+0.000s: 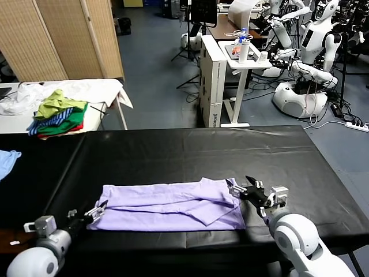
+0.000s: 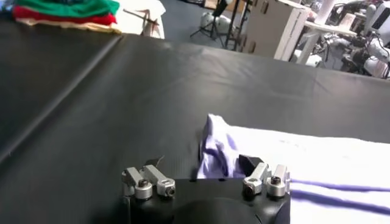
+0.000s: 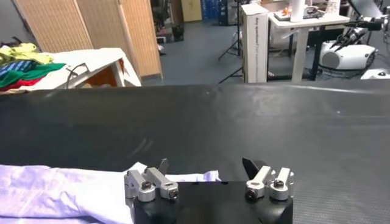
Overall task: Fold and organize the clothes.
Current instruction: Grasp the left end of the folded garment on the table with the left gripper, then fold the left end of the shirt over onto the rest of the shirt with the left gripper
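The clothes are one pale lavender T-shirt [image 1: 167, 205], folded into a long band along the near edge of the black table [image 1: 190, 153]. My left gripper [image 1: 99, 210] sits at the band's left end. In the left wrist view that gripper [image 2: 202, 163] is open, and the crumpled end of the shirt [image 2: 317, 158] lies on the table between its spread fingers. My right gripper [image 1: 242, 187] is at the band's right end. It is open in the right wrist view [image 3: 206, 165], with the shirt's edge [image 3: 55, 192] just beneath it and nothing pinched.
A pile of green, striped and red clothes [image 1: 57, 115] lies on a white table at the back left. A light blue garment [image 1: 7, 158] rests at the table's left edge. A white desk [image 1: 245, 57] and other robots [image 1: 311, 52] stand beyond the table.
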Robot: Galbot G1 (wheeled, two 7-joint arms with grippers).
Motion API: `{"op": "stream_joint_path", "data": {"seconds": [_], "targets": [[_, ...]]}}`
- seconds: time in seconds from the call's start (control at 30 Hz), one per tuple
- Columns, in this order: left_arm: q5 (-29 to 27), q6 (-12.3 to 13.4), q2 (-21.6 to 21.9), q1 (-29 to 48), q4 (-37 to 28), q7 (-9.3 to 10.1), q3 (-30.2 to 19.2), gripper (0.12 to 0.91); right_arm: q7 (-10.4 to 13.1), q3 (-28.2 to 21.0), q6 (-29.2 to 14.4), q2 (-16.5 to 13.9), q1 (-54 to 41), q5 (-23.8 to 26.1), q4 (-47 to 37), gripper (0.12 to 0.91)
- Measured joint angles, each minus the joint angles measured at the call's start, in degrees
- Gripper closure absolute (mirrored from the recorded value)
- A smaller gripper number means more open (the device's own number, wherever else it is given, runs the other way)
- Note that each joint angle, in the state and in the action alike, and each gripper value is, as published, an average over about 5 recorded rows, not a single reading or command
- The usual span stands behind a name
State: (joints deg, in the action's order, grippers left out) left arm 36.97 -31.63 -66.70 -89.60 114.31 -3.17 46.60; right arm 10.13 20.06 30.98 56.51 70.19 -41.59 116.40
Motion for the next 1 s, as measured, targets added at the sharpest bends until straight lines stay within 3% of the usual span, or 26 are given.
{"op": "stream_joint_path", "data": {"seconds": [0.2, 0.37, 0.47, 0.67, 1.0], "targets": [[-1.3, 0.6, -1.7, -0.4, 0.1, -0.38, -0.4, 0.381, -0.1, 0.0, -0.2, 0.2, 0.0, 0.3, 0.0, 0.118], [-1.8, 0.6, -2.8, -0.6, 0.4, -0.58, -1.1, 0.647, -0.2, -0.1, -0.3, 0.5, -0.2, 0.6, 0.0, 0.118], [-1.1, 0.3, -3.4, -0.7, 0.5, -0.55, -1.3, 0.747, -0.2, -0.2, -0.3, 0.7, -0.4, 0.7, -0.1, 0.118], [-1.9, 0.3, -3.3, -0.9, 1.5, -0.05, -1.2, 0.838, -0.3, -0.2, -0.4, 1.0, -0.3, 0.7, 0.2, 0.118], [-19.2, 6.8, 1.8, -3.1, 2.7, -2.21, 2.4, 0.847, -0.2, 0.9, -0.6, 1.6, 0.4, 0.7, 1.0, 0.118]]}}
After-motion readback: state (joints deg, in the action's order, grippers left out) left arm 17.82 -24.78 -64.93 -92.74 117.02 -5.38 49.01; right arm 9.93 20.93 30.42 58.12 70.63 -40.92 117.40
